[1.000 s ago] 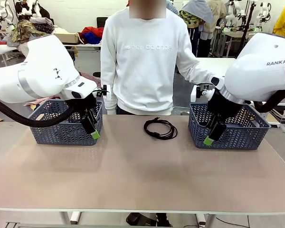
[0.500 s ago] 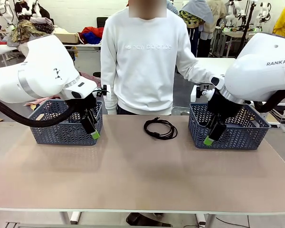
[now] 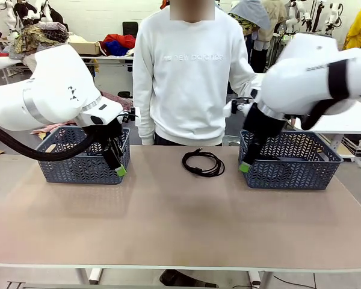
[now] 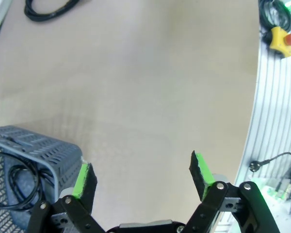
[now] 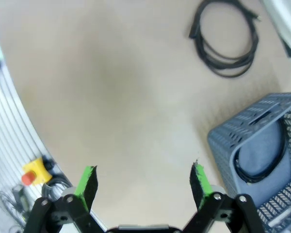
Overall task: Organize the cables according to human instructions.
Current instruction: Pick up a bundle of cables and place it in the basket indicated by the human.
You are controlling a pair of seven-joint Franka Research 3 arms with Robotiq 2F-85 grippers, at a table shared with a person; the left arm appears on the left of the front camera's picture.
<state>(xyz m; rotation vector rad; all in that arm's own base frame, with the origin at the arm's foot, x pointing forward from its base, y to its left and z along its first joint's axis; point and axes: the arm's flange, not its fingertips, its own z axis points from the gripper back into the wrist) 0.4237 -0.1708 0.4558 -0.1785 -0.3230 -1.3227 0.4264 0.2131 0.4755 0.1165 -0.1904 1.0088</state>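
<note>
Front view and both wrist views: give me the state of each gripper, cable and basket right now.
Left gripper: open, empty.
Right gripper: open, empty.
Coiled cable on table: loose, untouched, between the baskets.
Left basket: holds a coiled cable.
Right basket: holds a coiled cable.

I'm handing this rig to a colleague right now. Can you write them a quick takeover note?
Left gripper: open, empty, by the left basket.
Right gripper: open, empty, at the right basket's near corner.
Coiled cable lies on the table between the baskets, before the person.
Done: each basket holds a cable.
Left: bin the table cable as directed.
</note>
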